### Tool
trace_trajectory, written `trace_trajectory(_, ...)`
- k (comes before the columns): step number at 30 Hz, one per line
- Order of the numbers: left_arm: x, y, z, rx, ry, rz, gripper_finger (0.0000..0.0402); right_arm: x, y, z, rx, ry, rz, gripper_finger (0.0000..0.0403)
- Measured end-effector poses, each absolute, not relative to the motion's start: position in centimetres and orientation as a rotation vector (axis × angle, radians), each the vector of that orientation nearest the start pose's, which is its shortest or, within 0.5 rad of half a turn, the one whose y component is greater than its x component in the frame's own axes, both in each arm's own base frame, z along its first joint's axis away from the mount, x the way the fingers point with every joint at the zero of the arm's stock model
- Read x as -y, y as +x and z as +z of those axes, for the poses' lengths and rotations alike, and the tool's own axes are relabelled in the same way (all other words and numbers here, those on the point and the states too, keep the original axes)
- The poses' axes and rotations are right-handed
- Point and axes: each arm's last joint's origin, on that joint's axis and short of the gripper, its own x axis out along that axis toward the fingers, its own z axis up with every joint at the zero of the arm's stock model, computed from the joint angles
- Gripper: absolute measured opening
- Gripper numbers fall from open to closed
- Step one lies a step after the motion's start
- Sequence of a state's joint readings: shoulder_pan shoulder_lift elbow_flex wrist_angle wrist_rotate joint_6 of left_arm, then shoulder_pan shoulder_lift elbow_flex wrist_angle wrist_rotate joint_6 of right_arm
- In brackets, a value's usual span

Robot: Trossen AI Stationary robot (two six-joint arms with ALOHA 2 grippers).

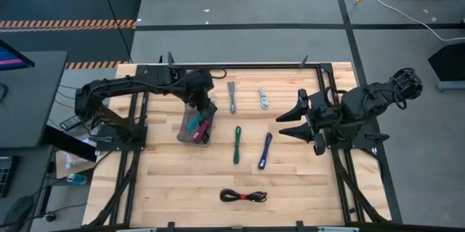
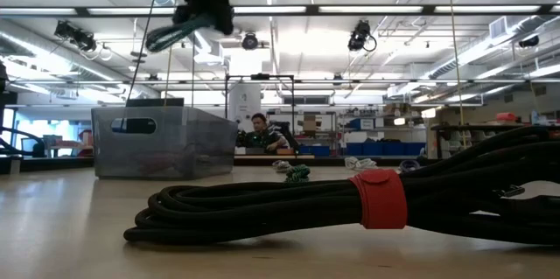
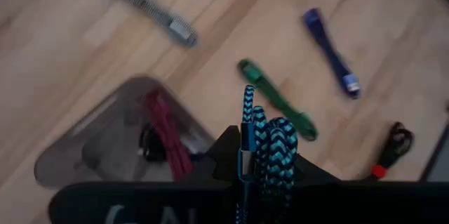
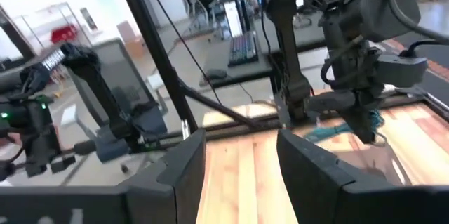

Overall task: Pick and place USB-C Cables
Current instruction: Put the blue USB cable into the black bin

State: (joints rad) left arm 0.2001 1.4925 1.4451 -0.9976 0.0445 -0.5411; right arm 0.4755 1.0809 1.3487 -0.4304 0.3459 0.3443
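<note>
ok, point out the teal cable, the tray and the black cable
teal cable [image 3: 270, 147], left wrist view, braided loops.
tray [image 1: 186, 124], high view, left wall.
black cable [image 1: 244, 196], high view, red tie at the middle.

I'm holding a cable [image 3: 270, 150] in my left gripper [image 1: 200, 108] over the tray [image 1: 185, 134], which is sitting left of centre on the table [image 1: 305, 188]. Two cables [image 1: 232, 97] are lying toward the far edge, two [image 1: 237, 145] mid-table, one [image 1: 243, 196] near the front edge.

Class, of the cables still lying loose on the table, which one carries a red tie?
The black cable, coiled alone at the table's front edge; the grey, silver, green and purple ones have no red tie.
</note>
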Motion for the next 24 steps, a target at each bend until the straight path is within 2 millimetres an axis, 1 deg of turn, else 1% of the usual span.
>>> trace_trajectory(3, -5.7, 28.8, 31.0, -1.021, -0.669, 0.462, 0.0029, -8.7, 19.0, 44.0, -0.212, 0.271, 0.101, 0.0182)
trace_trajectory(5, -5.8, 29.0, 29.9, -1.013, -0.700, 0.466, 0.0029, -8.7, 19.0, 43.8, -0.232, 0.275, 0.110, 0.0182)
trace_trajectory(10, -6.6, 28.8, 27.0, -1.003, -0.814, 0.479, 0.0029, -8.7, 18.9, 43.5, -0.259, 0.266, 0.118, 0.0182)
trace_trajectory(14, -7.2, 28.2, 24.7, -1.018, -0.857, 0.525, 0.0029, -8.7, 18.9, 43.4, -0.277, 0.260, 0.115, 0.0182)
trace_trajectory(18, -7.7, 27.5, 22.9, -1.027, -0.876, 0.565, 0.0029, -8.7, 18.9, 43.4, -0.278, 0.260, 0.114, 0.0182)
trace_trajectory(22, -8.1, 27.8, 21.8, -0.941, -0.901, 0.546, 0.0029, -8.7, 18.9, 43.4, -0.278, 0.258, 0.115, 0.0182)
trace_trajectory(24, -8.2, 27.7, 21.2, -0.928, -0.911, 0.540, 0.0029, -8.7, 18.9, 43.4, -0.278, 0.258, 0.114, 0.0182)
